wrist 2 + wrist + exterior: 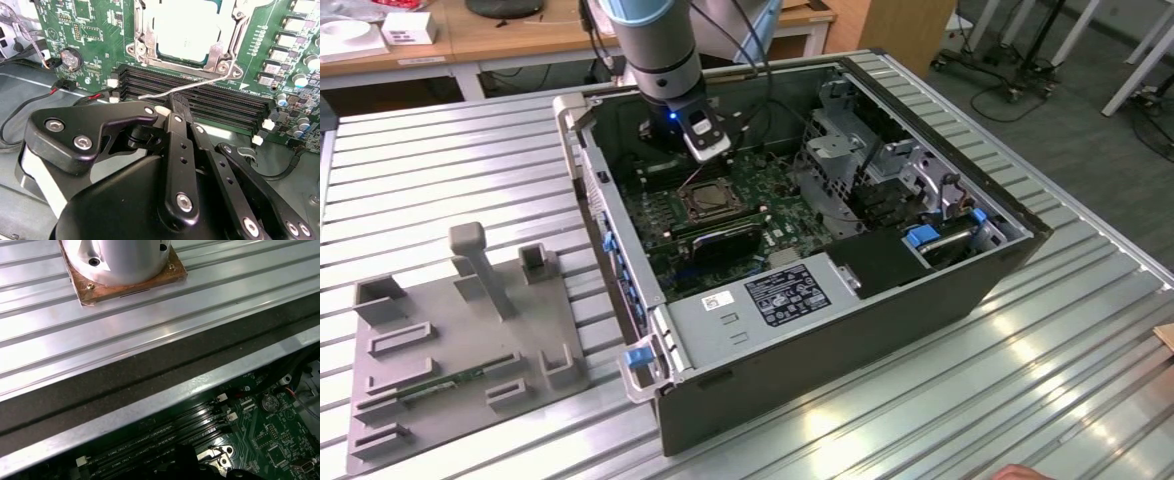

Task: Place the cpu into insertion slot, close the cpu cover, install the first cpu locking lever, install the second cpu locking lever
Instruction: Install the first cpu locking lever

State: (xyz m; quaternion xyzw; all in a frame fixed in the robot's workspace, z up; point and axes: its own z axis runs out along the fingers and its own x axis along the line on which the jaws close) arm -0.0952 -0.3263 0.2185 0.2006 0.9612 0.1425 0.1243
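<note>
Silver locking lever [205, 83] lies crosswise against gripper [176, 102] tip, just beside cpu cover [142, 35]; jaws shut together, grasp unconfirmed.

**Table, case wall and a strip of motherboard**

You are looking across the ribbed aluminium table [150, 330], where a silver cylinder [120, 257] stands on a brown plate [165, 277] fixed with screws. Between the table and the green motherboard [280, 440] run the case's dark wall [125, 385] and its bright metal edge [150, 412]. On the board you see black memory slots [150, 442] with white latches [231, 416], a coin battery [270, 401] and a silvery corner of the insertion slot [216, 455]. A dark blurred shape [185, 465] overlaps the slots.
</note>
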